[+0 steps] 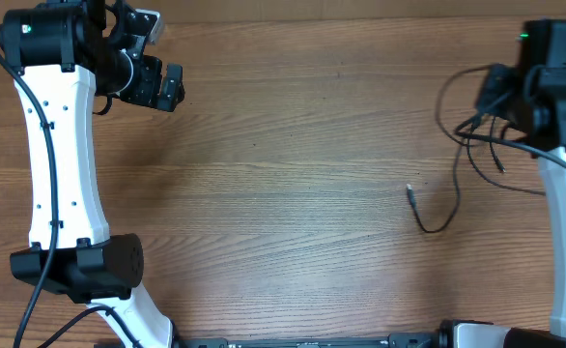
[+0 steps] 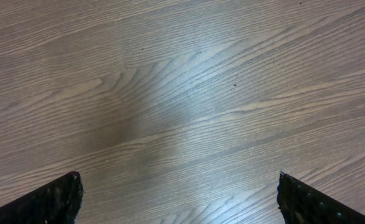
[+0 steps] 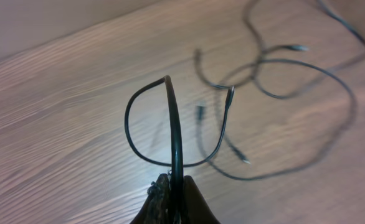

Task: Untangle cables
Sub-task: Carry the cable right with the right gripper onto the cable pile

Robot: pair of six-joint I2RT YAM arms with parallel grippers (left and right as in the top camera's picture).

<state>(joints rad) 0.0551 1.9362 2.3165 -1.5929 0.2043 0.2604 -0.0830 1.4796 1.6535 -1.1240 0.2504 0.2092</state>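
cables [image 3: 175,127] — one thin black cord stands pinched in the right claw [image 3: 173,185], whose tips are closed tight on it. it curls over into a loop that ends in a small plug [image 3: 231,92]. i'd judge this step goes best by drawing the cord up and away slowly, so the loop slips free without the plug snagging. beyond it the other cords lie crossed on the wooden counter [image 3: 58,93], at its right side. the left claw [image 2: 180,198], spread wide and empty, hovers well apart — it could pin the rest.
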